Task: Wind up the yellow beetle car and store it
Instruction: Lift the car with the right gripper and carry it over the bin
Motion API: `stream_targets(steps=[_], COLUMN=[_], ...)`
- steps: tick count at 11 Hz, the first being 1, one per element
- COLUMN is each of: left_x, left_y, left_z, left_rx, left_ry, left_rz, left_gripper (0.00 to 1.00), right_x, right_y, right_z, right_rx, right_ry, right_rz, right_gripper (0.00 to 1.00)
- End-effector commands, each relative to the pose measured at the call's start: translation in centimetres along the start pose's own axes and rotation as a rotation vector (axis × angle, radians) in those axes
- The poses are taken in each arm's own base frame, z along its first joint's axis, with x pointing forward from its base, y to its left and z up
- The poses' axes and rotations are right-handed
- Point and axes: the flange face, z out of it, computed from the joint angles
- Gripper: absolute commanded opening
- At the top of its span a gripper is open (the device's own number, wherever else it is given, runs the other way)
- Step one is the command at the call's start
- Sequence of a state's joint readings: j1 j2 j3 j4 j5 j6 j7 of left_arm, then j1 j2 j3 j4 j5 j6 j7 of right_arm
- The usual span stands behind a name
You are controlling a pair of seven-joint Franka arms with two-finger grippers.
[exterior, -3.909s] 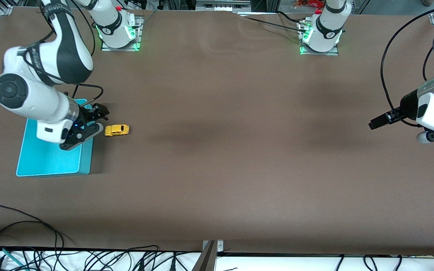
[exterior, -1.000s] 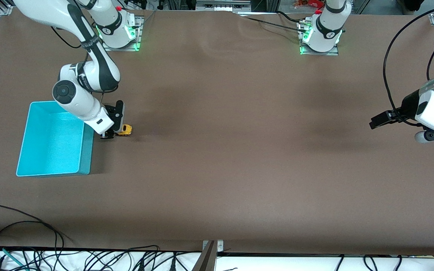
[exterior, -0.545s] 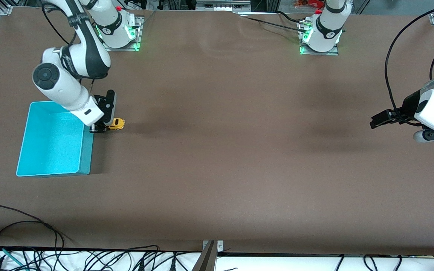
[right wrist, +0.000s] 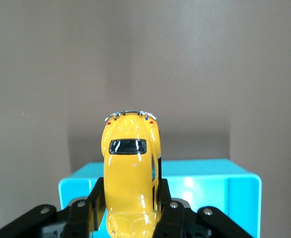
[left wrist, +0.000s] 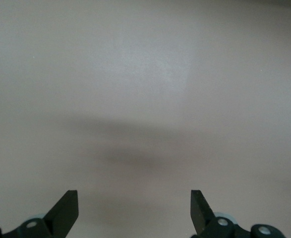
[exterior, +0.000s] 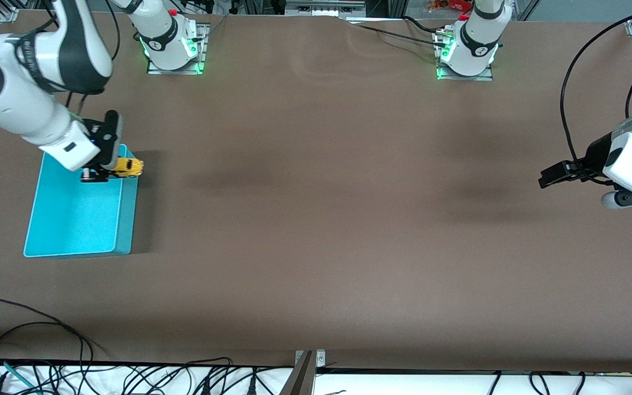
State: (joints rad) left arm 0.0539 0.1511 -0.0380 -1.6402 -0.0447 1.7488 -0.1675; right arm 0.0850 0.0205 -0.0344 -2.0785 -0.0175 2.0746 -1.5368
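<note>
While the right claw (exterior: 108, 171) is pinching the yellow beetle car (exterior: 128, 167) by its sides, the car is hanging in the air over the turquoise bin (exterior: 74, 219), above the bin's corner that is lying toward the robot bases and toward the middle of the worktop (exterior: 327, 219). In the right wrist view the yellow beetle car (right wrist: 130, 173) is sitting between the two fingers (right wrist: 93, 201) of the right claw (right wrist: 130, 210), its dark window is facing up to the camera, and one end of the car is sticking out past the turquoise bin (right wrist: 214, 183) below it. The bin is resting on the brown worktop at the right arm's end. Its inside is showing only a flat turquoise floor.

Well apart from the bin, at the left arm's end of the worktop, the left arm is waiting. The left claw (exterior: 549, 176) is hanging over bare worktop with its fingers spread wide. In the left wrist view the two dark fingertips (left wrist: 66, 210) of the left claw (left wrist: 134, 213) are standing far from each other, and nothing is between them, only the worktop (left wrist: 145, 99) with a soft shadow on it.
</note>
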Motion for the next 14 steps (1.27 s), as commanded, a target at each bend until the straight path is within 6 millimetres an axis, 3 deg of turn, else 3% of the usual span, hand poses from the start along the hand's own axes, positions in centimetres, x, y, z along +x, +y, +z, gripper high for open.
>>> stream_targets(steps=[1,6,9,11,14], left_x=[0.2,0.0,0.0,0.0,0.2], left_y=[-0.2,0.3,0.3,0.2,0.2], left_z=[-0.4,-0.2,-0.2,-0.2,0.4], left_rx=[-0.014,-0.012,-0.012,-0.012,-0.011], left_ry=[0.002,-0.013,-0.015,-0.016,-0.027], left_rz=[0.024,0.031,0.031,0.031,0.031], left_gripper=[1.0,1.0,1.0,1.0,1.0], right_x=[-7.4,-15.1,-15.8,-16.9,-17.7], right_y=[1.4,2.1,2.7,1.9,1.2], right_z=[3.3,12.0,16.2,19.1,20.9], right_rx=[0.079,0.184,0.158,0.192,0.221], right_ry=[-0.003,0.015,0.071,0.103,0.112], right_rz=[-0.063,-0.096,-0.125,-0.096,-0.089], right_gripper=[0.0,0.0,0.0,0.0,0.0])
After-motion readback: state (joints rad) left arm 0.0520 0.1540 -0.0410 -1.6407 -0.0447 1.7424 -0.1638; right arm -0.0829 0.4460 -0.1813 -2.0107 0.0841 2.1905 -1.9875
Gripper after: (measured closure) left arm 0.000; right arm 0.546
